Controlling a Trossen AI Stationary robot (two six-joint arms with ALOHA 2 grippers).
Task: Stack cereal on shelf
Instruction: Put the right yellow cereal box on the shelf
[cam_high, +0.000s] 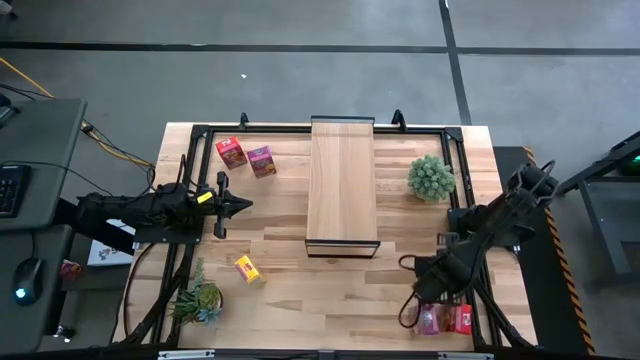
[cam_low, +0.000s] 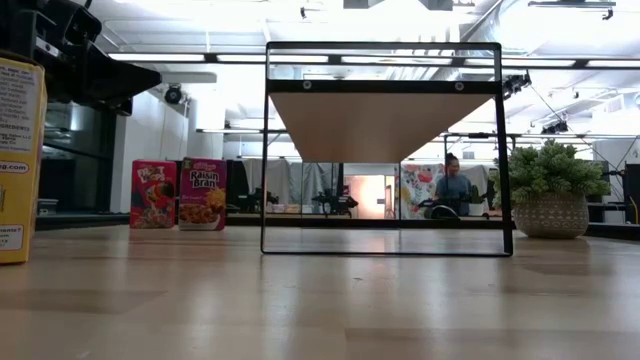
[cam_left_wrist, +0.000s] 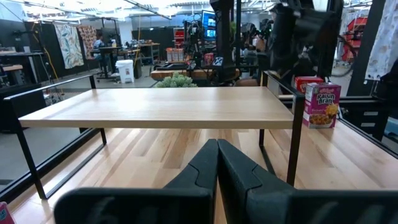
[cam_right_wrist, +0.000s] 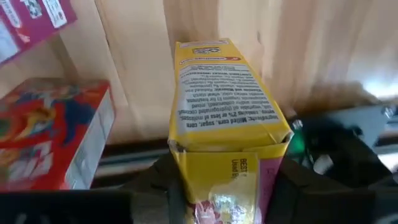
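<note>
Desk (cam_high: 290, 285) carries the shelf (cam_high: 342, 180) in the middle, plank bare on top, nothing stacked yet. Left arm waits on the left side, left gripper (cam_high: 240, 205) aimed at the shelf with its jaws pressed together on nothing, probably parked to keep our lane free. Right arm is down at the near right corner; right gripper (cam_right_wrist: 227, 186) has its jaws clamped around a yellow box (cam_right_wrist: 227, 118), held by its upper end so the far end sticks out ready to set down. Beside it, a red box (cam_right_wrist: 53, 140) and a magenta box (cam_right_wrist: 34, 18). Another yellow box (cam_high: 247, 268) lies near the left plant (cam_high: 198, 298); red and purple pair (cam_high: 246, 156) stands at the far left of the shelf. Round plant (cam_high: 431, 177) sits right of the shelf
</note>
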